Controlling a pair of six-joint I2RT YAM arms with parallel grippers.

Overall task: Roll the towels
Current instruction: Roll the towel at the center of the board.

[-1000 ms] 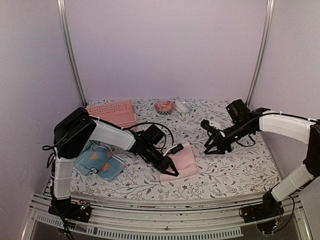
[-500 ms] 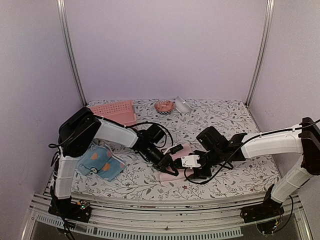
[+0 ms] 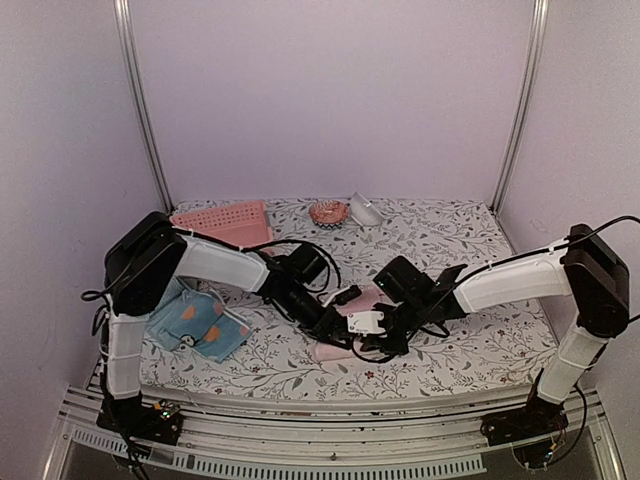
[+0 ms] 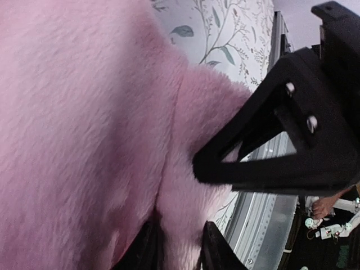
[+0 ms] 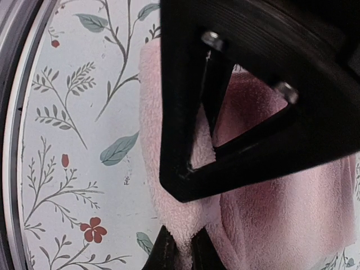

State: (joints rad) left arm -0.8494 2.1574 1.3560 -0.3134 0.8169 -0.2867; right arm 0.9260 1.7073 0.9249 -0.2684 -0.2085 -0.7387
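Located mid-table, between both arms: plain pink soft cloth towel (image 3: pixel 324 352). Opening at a raised fold at its near edge: left gripper (image 4: pixel 179 247). Clenched on the same edge, just beside: right gripper (image 5: pixel 181 247). Judged purpose of the right gripper's grip: holds the hem level for starting an even roll. Set apart at left, untouched: light blue cloth towel with orange motifs (image 3: pixel 200 322).

The pink towel (image 3: pixel 330 351) is soft and fluffy. It lies in front of the pink basket (image 3: pixel 225 225), off to the right, with its front edge bunched up into a ridge. The blue towel (image 3: pixel 200 322) with orange shapes lies crumpled just in front of the basket.
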